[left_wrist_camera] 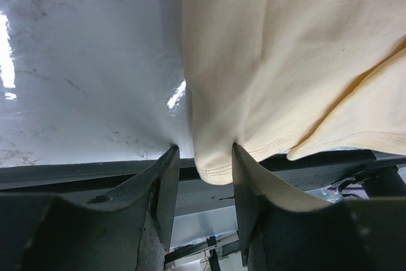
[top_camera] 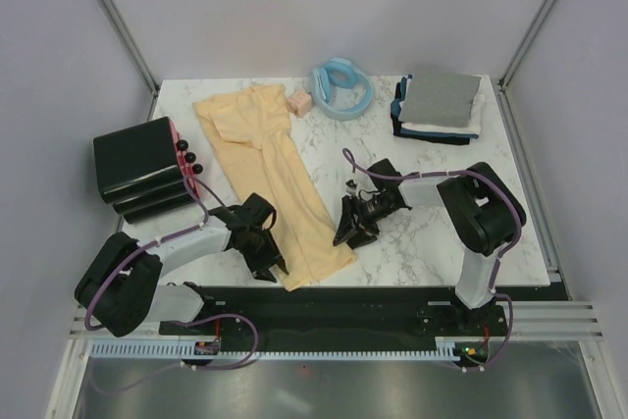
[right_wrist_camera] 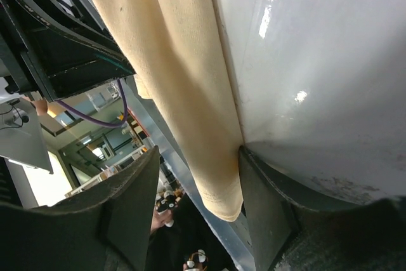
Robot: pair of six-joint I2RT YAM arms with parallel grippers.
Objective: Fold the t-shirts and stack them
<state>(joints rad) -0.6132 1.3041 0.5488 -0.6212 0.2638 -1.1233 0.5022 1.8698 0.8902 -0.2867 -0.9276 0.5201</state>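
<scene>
A large pale yellow-cream t-shirt (top_camera: pixel 280 179) lies as a long folded strip on the marble table, running from the back left to the front edge. Its near hem corner (left_wrist_camera: pixel 212 163) hangs between the fingers of my left gripper (left_wrist_camera: pixel 204 150), which is open; the cloth touches one finger only. My right gripper (right_wrist_camera: pixel 198 152) is also open, straddling the hem's other corner (right_wrist_camera: pixel 222 188) at the table edge. In the top view the left gripper (top_camera: pixel 275 267) and the right gripper (top_camera: pixel 345 235) flank the strip's near end. Folded grey, white and dark navy t-shirts (top_camera: pixel 439 105) are stacked at the back right.
A black box with a pink-red side (top_camera: pixel 145 169) stands at the left edge. A light blue ring-shaped thing (top_camera: pixel 341 87) and a small pink object (top_camera: pixel 299 102) lie at the back. The marble table (top_camera: pixel 432 228) ends just in front of both grippers.
</scene>
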